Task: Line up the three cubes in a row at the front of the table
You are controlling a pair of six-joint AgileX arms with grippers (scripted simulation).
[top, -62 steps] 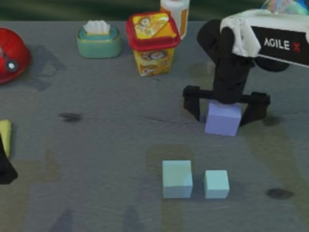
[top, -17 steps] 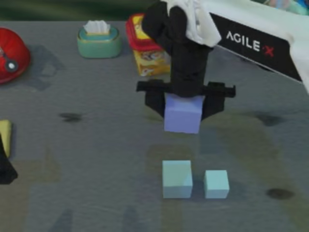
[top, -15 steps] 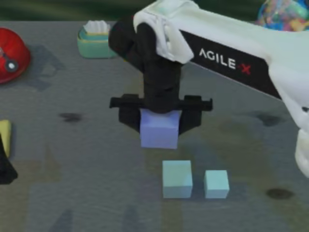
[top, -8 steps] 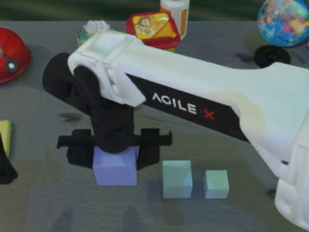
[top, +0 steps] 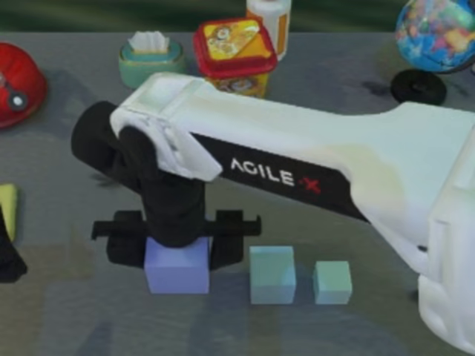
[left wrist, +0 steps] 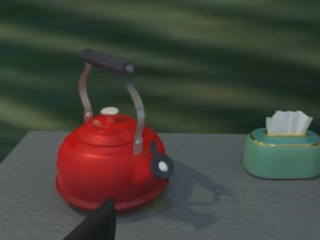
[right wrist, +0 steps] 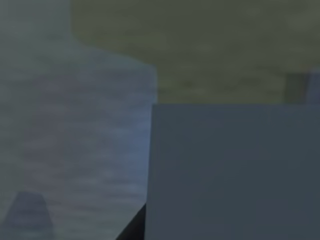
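Observation:
My right arm reaches across the table (top: 74,319) to the front left. Its gripper (top: 177,254) is shut on the large lavender-blue cube (top: 177,276), a black finger on either side. That cube sits low at the table, left of the medium light blue cube (top: 272,275) and the small pale teal cube (top: 332,282), with a gap to the medium one. All three stand roughly in one line near the front edge. In the right wrist view the lavender-blue cube (right wrist: 235,170) fills the lower right of the picture. My left gripper (top: 7,261) is parked at the left edge.
A red kettle (top: 18,81) stands at the back left, also in the left wrist view (left wrist: 107,155). A green tissue box (top: 151,63), a yellow red-lidded tub (top: 234,55), a white bottle (top: 271,18) and a globe (top: 434,33) line the back.
My right gripper carried the lavender-blue cube from the right middle across to the front left and lowered it beside the medium cube. The two smaller cubes and the left arm stayed put.

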